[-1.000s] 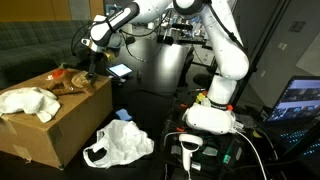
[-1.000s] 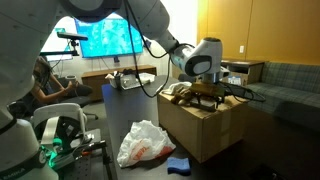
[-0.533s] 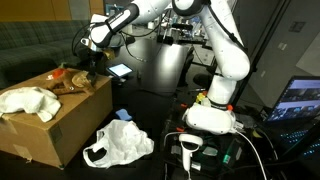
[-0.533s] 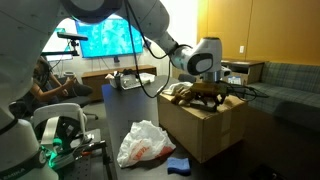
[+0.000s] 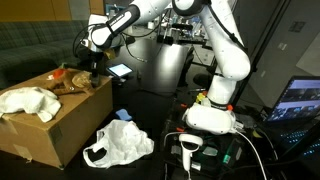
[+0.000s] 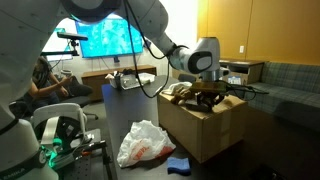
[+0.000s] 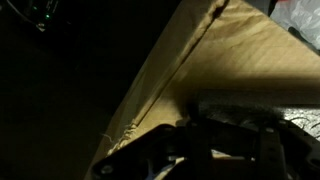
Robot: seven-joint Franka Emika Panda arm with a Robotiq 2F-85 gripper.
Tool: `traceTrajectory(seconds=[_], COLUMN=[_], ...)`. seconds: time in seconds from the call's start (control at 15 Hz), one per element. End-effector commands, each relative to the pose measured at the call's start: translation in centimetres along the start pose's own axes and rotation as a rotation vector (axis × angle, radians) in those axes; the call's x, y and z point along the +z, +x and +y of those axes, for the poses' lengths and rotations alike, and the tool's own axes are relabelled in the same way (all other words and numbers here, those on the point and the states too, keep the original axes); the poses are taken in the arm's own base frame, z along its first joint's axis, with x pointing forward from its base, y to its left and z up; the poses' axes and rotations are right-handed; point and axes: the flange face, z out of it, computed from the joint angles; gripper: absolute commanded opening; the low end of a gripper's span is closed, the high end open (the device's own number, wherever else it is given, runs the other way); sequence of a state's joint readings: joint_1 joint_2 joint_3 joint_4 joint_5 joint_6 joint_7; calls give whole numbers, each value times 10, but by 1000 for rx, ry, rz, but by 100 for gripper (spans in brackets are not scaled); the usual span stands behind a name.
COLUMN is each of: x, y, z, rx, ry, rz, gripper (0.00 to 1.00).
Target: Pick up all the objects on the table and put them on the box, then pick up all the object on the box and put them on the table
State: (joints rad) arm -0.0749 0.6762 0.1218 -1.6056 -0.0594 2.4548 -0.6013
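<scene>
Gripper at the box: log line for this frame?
gripper: at box corner, shut | on box: white cloth | beside box: white bag, blue item

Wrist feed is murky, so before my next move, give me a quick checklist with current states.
1. Gripper above the cardboard box corner: ok.
2. Jaw state, anything held: shut, cannot tell if it holds anything.
3. White cloth resting on the box: ok.
4. White plastic bag collected: not ok, it lies down beside the box.
5. Wrist view usable: not ok, dark and blurred.
</scene>
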Motion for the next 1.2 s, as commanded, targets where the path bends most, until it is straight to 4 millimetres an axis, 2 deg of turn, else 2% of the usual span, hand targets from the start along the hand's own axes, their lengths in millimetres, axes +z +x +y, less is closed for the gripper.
traceTrajectory(seconds=[0.0, 0.27, 0.73, 0.93, 1.13], x=[-3, -10, -31, -27, -20], y=[-10, -27, -74, -97, -131], z=[-9, -11, -22, -32, -40], rx=[2, 33, 95, 125, 183], ry=[-9, -20, -31, -36, -28], rz=[-67, -98, -135, -177, -225], gripper=[0, 0, 0, 0, 0])
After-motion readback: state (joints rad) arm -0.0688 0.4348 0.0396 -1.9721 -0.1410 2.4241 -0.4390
